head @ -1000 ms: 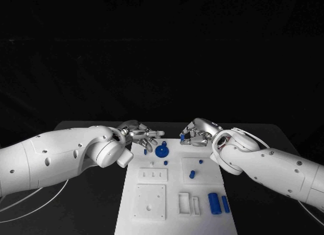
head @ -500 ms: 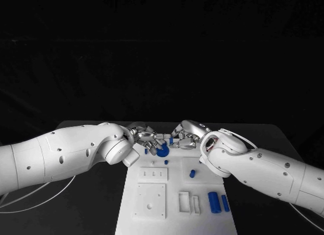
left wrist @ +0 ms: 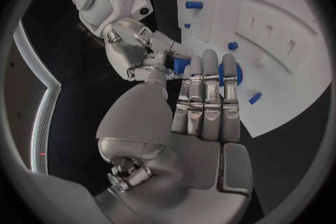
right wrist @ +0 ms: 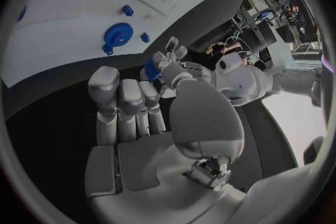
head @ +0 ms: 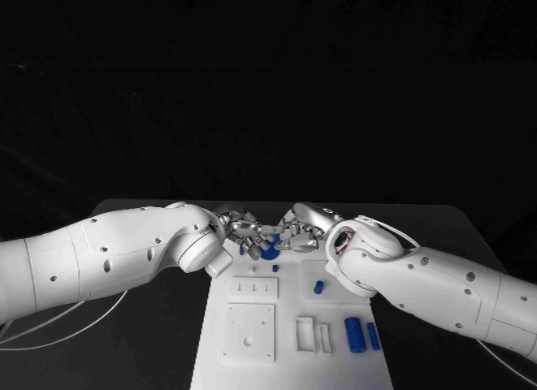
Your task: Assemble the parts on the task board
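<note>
The left hand [head: 247, 230] and the right hand [head: 301, 229] meet fingertip to fingertip over the far end of the task board [head: 339, 357], which lies lengthwise in the middle of the black table [head: 456, 223]. In the left wrist view the left hand [left wrist: 204, 103] has its fingers straight and side by side, their tips over a blue gear-shaped part [left wrist: 237, 74] on the board; whether they touch or grip it I cannot tell. The right hand [left wrist: 143, 50] in that same view has its fingers bent toward a blue piece [left wrist: 181, 65] just beside the left fingertips. The right wrist view shows a blue piece [right wrist: 153, 70] between the tips of the two hands, though which hand has hold of it, if either, cannot be made out.

From the head view, the gear [head: 270, 253] sits on the board just below the two hands, with a small blue peg [head: 275, 268] near it. Further toward the robot a short blue cylinder [head: 318, 287] lies on the board's right half, and two longer blue cylinders [head: 362, 335] lie side by side at the near right corner. White inset blocks [head: 253, 288] with slots and holes cover the board's left half.
</note>
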